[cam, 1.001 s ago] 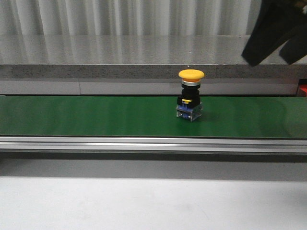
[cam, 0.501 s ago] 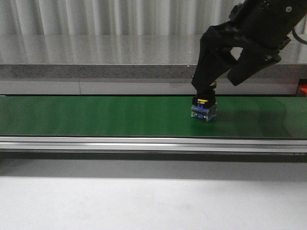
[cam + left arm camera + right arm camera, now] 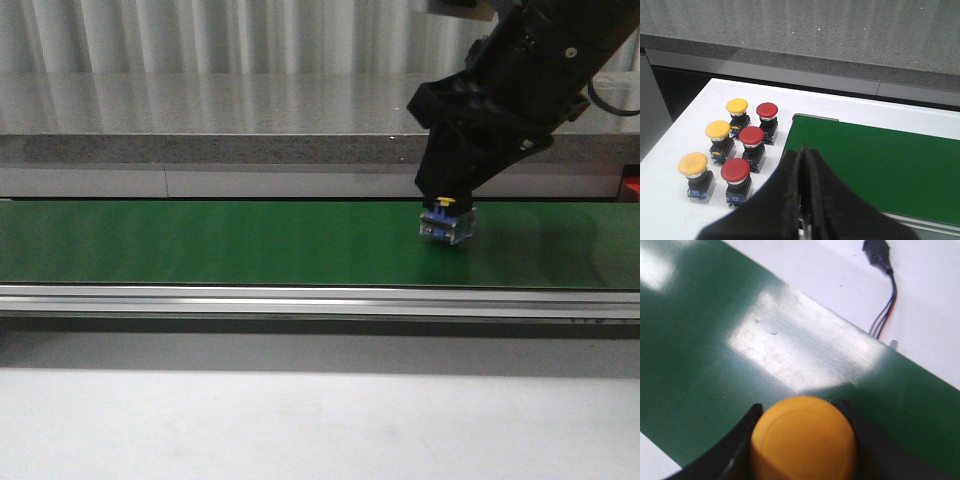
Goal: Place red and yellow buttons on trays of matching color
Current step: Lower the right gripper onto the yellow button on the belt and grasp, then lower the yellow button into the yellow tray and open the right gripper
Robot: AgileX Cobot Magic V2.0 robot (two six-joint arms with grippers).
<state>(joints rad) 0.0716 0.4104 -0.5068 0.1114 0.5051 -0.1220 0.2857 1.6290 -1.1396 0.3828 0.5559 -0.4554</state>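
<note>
Your front camera looked straight ahead, low over the green belt (image 3: 200,243). Your left wrist camera looked down from higher up at the belt's end (image 3: 880,165). Your right wrist camera sat very close above the yellow button (image 3: 804,439). All three views shared the same green belt.

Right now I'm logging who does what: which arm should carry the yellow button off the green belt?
The right. Its claw already flanks the yellow button on the belt. The left claw is shut and empty at the belt's other end, beside six spare buttons.
</note>
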